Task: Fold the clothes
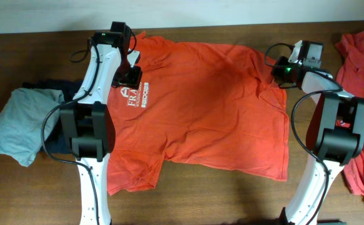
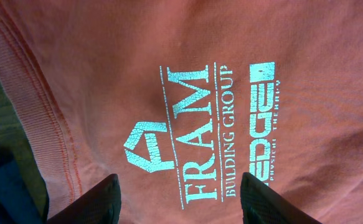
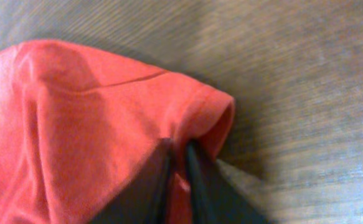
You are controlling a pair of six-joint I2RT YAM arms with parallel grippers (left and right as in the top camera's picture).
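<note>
A brown wooden table (image 1: 231, 200) carries an orange-red T-shirt (image 1: 213, 106) spread nearly flat across its middle, printed side up, with wrinkles running through the cloth. Two white and black robot arms reach over it from the near edge, the left arm (image 1: 91, 131) across the shirt's left side and the right arm (image 1: 338, 131) beside its right side.

A second shirt (image 1: 363, 56) of the same orange-red lies crumpled along the right edge of the table, apart from the spread one. A light grey garment (image 1: 16, 125) sits folded at the far left, lying against a dark garment (image 1: 47, 84) that shows beside and behind it.

A white chest logo (image 1: 135, 100) on the spread shirt reads "FRAM BUILDING GROUP". The left gripper (image 1: 128, 78) hangs just above this print, its black fingers (image 2: 88, 202) spread wide with the lettering showing between them, and nothing is held.

The right gripper (image 1: 275, 73) sits at the shirt's upper right corner. In its wrist view the right gripper (image 3: 176, 180) has its fingers (image 3: 150, 186) drawn almost together, pinching a hemmed fold of the T-shirt (image 3: 75, 124) just above the wood.
</note>
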